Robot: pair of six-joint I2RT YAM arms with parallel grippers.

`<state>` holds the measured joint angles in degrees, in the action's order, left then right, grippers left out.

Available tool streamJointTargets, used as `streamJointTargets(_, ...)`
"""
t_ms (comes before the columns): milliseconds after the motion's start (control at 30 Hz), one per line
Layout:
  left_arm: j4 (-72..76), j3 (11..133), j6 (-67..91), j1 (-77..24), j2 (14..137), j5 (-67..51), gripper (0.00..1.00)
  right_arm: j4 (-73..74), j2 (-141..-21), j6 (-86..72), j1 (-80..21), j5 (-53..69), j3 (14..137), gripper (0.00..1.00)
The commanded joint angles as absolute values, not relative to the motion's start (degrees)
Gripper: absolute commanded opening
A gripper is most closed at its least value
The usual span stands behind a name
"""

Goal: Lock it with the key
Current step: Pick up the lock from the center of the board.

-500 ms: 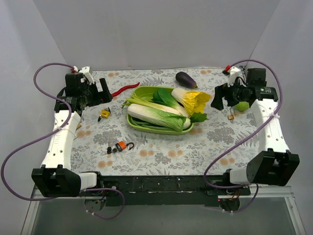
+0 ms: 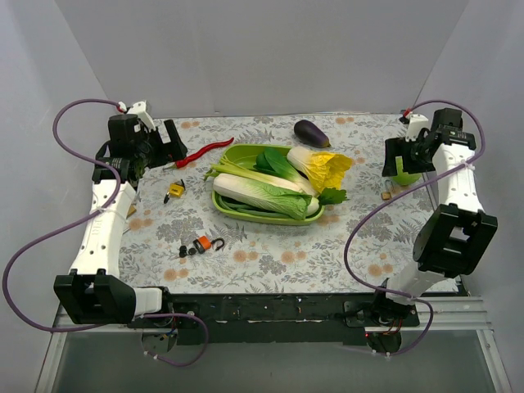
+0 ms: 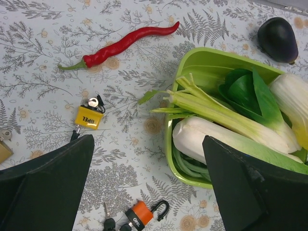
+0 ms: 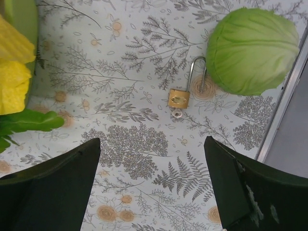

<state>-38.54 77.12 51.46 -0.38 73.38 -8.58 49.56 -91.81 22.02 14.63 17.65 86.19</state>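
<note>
Both sets of jaws gape wide and empty as the right gripper (image 4: 151,139) hangs over the brass padlock (image 4: 178,98), key (image 4: 177,113) in its base, at three o'clock from the tray (image 2: 239,151), the left gripper (image 3: 148,139) at ten; the cabbage (image 4: 252,48) crowding the open shackle (image 4: 192,72) could block a finger.

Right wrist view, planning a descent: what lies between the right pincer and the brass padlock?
Only bare tablecloth, in the right wrist view; a small silvery piece juts from the brass padlock toward the open right pincer.
</note>
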Motion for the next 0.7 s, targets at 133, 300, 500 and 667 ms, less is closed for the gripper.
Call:
streamJointTargets(133, -33.67, 74.27, 50.36, -0.09, 71.46, -8.61, 0.98, 42.46, -93.69, 19.07, 14.33, 12.83, 79.56, 0.89)
streamJointTargets(300, -33.49, 74.09, 50.27, -0.17, 71.81, -8.88, 0.98, 39.38, -95.36, 19.16, 13.54, 12.92, 76.65, 0.81)
streamJointTargets(500, -33.40, 73.74, 50.80, -0.09, 72.07, -10.63, 0.98, 32.26, -95.89, 19.34, 12.04, 9.85, 70.76, 0.71)
streamJointTargets(667, -33.31, 74.18, 50.89, -0.09, 72.07, -12.48, 0.98, 29.10, -98.43, 19.77, 11.78, 7.56, 69.70, 0.68)
